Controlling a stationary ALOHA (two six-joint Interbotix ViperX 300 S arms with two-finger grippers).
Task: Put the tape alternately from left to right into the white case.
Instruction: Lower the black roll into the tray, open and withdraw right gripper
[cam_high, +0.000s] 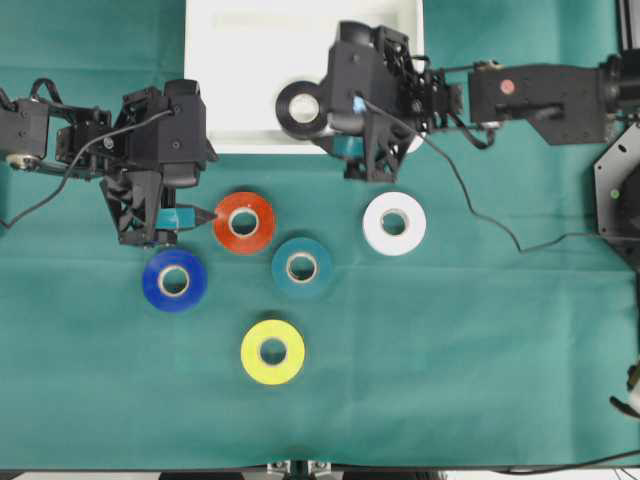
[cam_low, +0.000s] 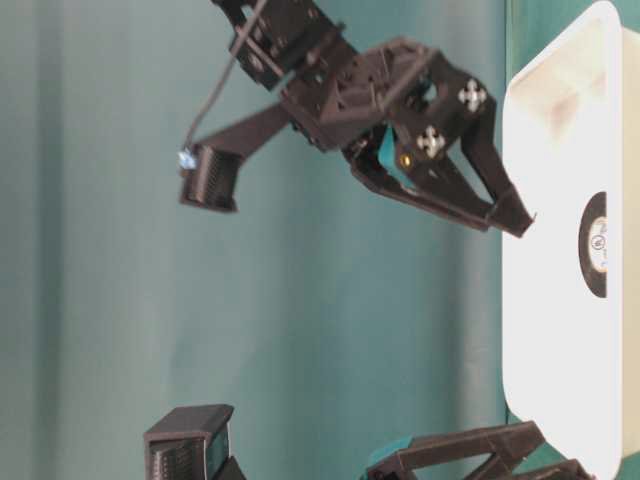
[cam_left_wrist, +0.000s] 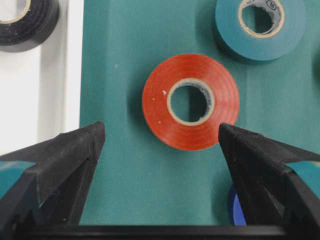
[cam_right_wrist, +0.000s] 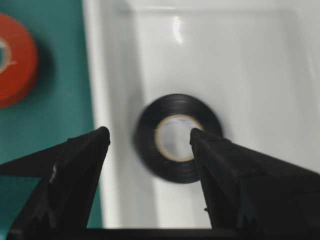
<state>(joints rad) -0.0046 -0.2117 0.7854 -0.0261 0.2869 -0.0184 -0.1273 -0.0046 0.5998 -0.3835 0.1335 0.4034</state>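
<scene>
- The black tape roll (cam_right_wrist: 179, 137) lay flat inside the white case (cam_high: 240, 60), near its front rim, about midway along it.
- The right tool (cam_right_wrist: 150, 150) hung over that rim with its jaws apart and nothing between them; in the right wrist view the black roll lay just beyond the fingertips (cam_right_wrist: 100, 136), clear of both.
- The left tool (cam_left_wrist: 160, 137) stood open and empty over the green surface (cam_high: 480, 380), with the red-orange tape roll (cam_left_wrist: 190, 101) lying flat just ahead of its gap and touching neither finger.
- In the overhead view the red-orange roll (cam_high: 245, 221) sat just outside the case's front rim, with the teal roll (cam_high: 302, 267) close beside it.
- The blue roll (cam_high: 174, 280) lay near the left tool (cam_high: 200, 216), partly hidden behind one finger in the left wrist view.
- The white roll (cam_high: 394, 223) lay on the cloth just in front of the right arm's wrist, and the yellow roll (cam_high: 272, 351) lay farthest from the case, apart from the others.
- Nothing lay between the left tool and the red-orange roll.
- The table-level view showed the right tool (cam_low: 515, 215) raised, its tips close to the case's outer wall (cam_low: 520, 330) and the black roll (cam_low: 592, 244) resting on the case floor; the overhead view hid those tips under the arm.
</scene>
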